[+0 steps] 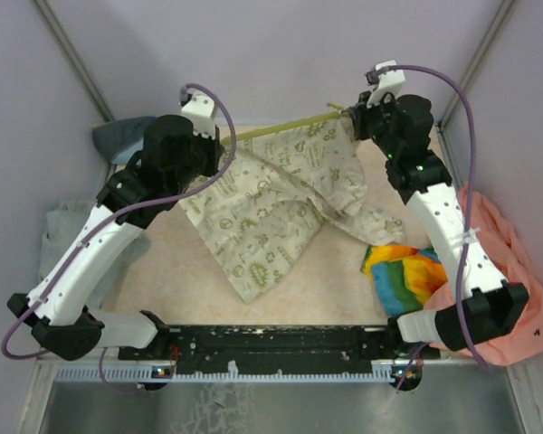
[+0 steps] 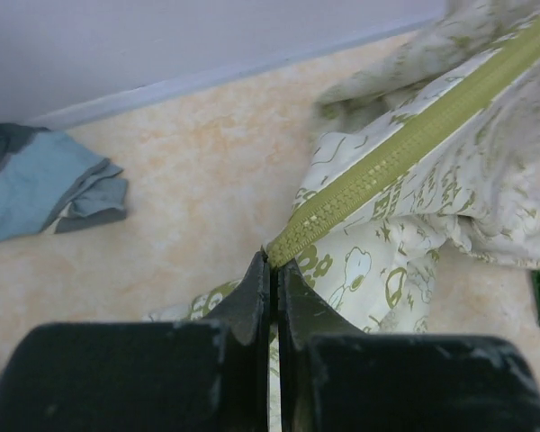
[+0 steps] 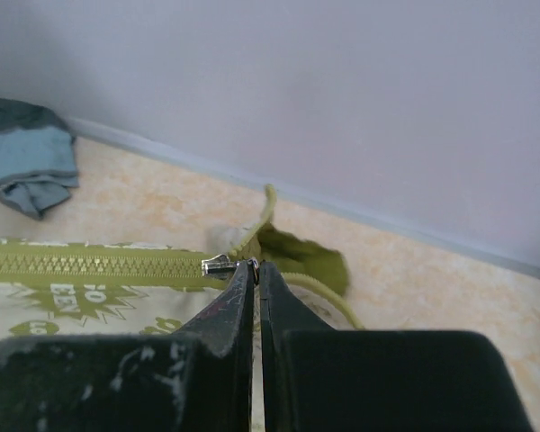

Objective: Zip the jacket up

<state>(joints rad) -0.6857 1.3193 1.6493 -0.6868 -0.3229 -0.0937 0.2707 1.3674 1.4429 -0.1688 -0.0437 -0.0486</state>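
The cream jacket (image 1: 281,203) with olive-green motifs hangs from my two grippers over the table's middle. Its olive zipper strip (image 1: 285,127) is stretched taut between my two grippers at the far side. My left gripper (image 2: 274,263) is shut on the zipper strip's (image 2: 387,157) bottom end. My right gripper (image 3: 256,265) is shut on the silver zipper pull (image 3: 218,265); closed teeth (image 3: 90,264) run to its left, and the open olive lining (image 3: 301,255) lies beyond it.
A grey-blue garment (image 1: 118,137) lies at the far left and shows in both wrist views (image 2: 36,184). A rainbow-coloured cloth (image 1: 405,271) and a peach-pink garment (image 1: 511,271) lie at the right. Walls enclose the table on three sides.
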